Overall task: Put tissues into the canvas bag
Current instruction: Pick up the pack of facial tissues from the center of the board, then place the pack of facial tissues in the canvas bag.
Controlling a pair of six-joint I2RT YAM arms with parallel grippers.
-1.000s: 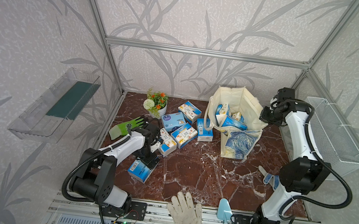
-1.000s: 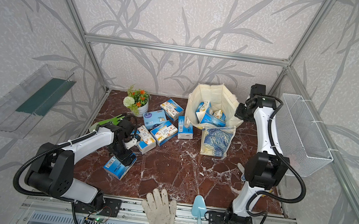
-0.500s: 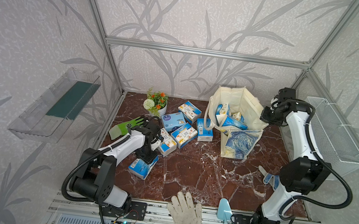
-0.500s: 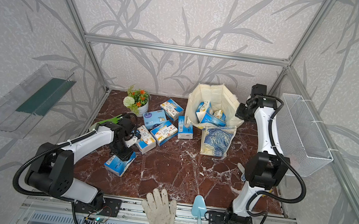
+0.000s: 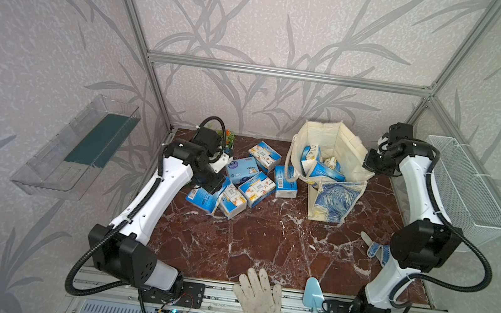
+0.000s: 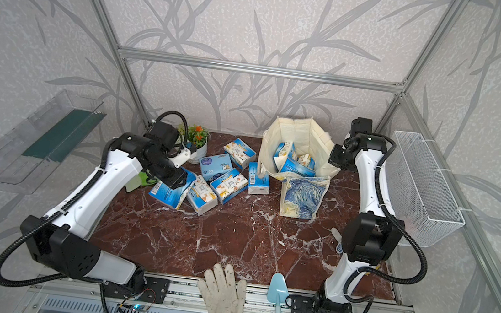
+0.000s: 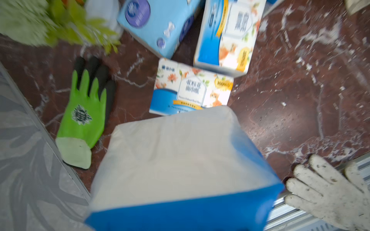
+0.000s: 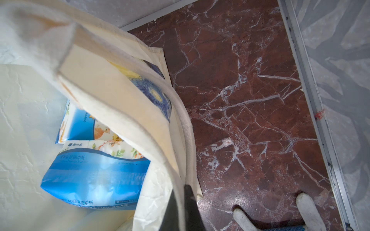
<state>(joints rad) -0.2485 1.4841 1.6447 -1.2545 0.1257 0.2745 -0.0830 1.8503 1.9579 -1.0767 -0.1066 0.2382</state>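
The left fingers [image 5: 211, 182] grip a tissue pack [image 5: 202, 197], barcode end outward and apparently lifted off the desk [image 5: 264, 238], its long axis pointing roughly toward the canvas bag [image 5: 337, 139] well apart on the robot's right (some tissues [image 5: 322, 171] lie inside). The right fingers [image 5: 370, 165], nearer the bag, are clamped on its rim, keeping the mouth open toward the left arm

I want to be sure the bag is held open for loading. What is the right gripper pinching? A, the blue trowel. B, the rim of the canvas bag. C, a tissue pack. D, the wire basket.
B: in both top views the right gripper is shut on the rim of the canvas bag, and the right wrist view shows cream fabric right at it.
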